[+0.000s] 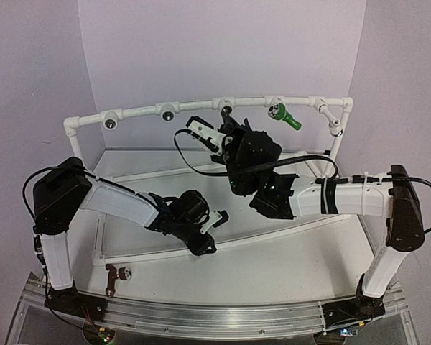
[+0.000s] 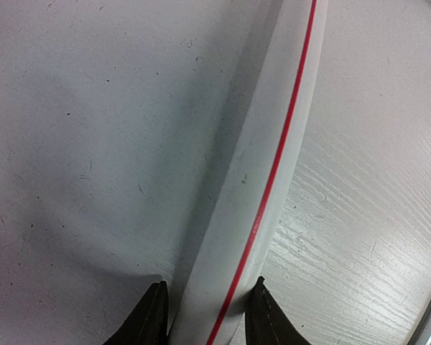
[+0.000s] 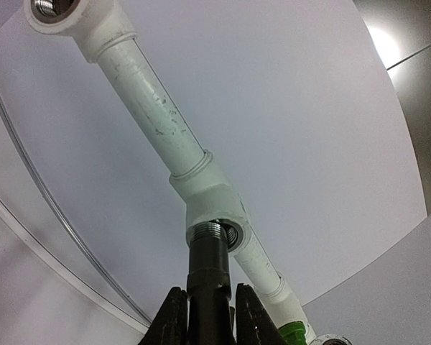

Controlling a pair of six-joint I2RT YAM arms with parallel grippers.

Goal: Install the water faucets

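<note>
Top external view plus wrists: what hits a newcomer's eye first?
The right claw holding a black faucet against a tee socket on the white pipe frame. Next, the green faucet already seated further right on that frame. A reddish-brown faucet lies on the table by the left arm's base; the left claw clamps a red-striped pipe.

Left arm [image 1: 118, 201], right arm [image 1: 359, 198]: white tubular links, bulky black joint housings. Black cables [image 1: 194, 162] loop off both. Black bands on right forearm. Green light [image 1: 271, 188] at right wrist. Black bases [image 1: 61, 298] at near edge. Left gripper [image 2: 205, 320] fingertips [image 2: 149, 320] dark, tapered.
</note>
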